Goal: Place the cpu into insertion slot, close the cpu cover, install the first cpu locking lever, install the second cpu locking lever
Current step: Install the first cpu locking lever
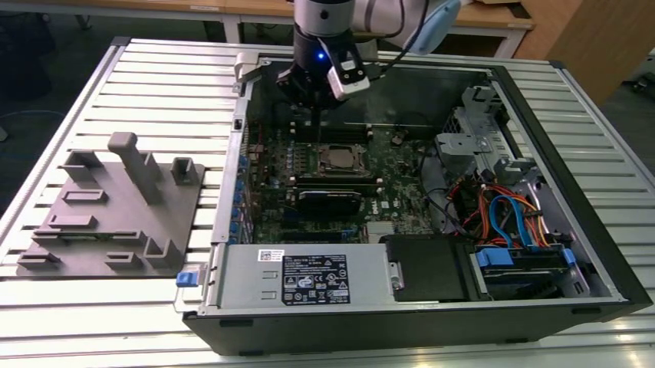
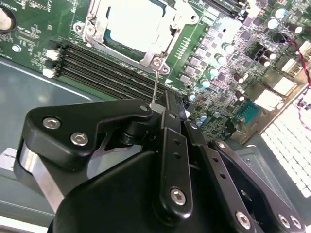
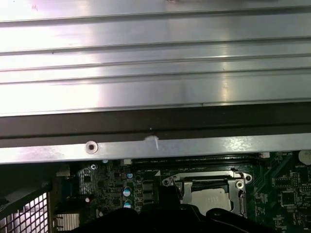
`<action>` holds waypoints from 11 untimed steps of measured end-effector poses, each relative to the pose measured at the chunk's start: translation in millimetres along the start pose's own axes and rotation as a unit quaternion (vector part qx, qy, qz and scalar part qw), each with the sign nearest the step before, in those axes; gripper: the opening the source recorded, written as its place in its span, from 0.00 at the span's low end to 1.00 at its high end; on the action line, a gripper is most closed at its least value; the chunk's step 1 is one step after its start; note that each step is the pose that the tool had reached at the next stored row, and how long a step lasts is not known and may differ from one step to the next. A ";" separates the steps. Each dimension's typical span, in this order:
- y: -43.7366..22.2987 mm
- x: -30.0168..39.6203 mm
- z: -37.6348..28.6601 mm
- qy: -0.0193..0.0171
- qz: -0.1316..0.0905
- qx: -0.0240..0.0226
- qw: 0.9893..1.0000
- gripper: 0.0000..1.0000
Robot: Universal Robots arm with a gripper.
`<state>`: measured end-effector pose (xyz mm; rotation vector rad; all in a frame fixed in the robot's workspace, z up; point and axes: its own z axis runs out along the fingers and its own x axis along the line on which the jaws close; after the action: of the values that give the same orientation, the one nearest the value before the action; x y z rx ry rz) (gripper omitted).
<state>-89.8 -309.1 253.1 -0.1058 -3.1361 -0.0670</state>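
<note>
The cpu (image 1: 336,159) lies flat in the insertion slot (image 1: 353,170) on the green board inside the open computer case. Its silver top (image 2: 133,22) is framed by the cpu cover (image 2: 163,46), which lies down over it. The cover (image 3: 204,180) and chip (image 3: 211,200) also appear in the first wrist view. A thin wire locking lever (image 2: 155,82) rises from the socket's corner, and its free end touches the side of my fingertips. My gripper (image 1: 312,126) hangs just behind the socket, its black fingers (image 2: 167,109) shut together.
Long black memory slots (image 2: 107,68) run beside the socket, under my fingers. The case's rear wall (image 3: 155,145) stands close behind. A drive cage (image 1: 481,138) and coloured cables (image 1: 507,215) fill the exterior view's right. A grey fixture plate (image 1: 113,207) lies outside the case on the slatted table.
</note>
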 end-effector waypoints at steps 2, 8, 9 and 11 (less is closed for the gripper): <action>0.2 -2.6 0.0 0.000 0.000 0.000 1.000 0.10; 0.6 -9.8 0.3 0.000 0.000 0.000 1.000 0.10; 0.7 -10.8 0.4 0.000 0.000 0.000 1.000 0.10; 0.8 -12.9 0.6 0.000 0.000 0.000 1.000 0.10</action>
<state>-76.8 -309.1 252.5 -0.1056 -3.1361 -0.0669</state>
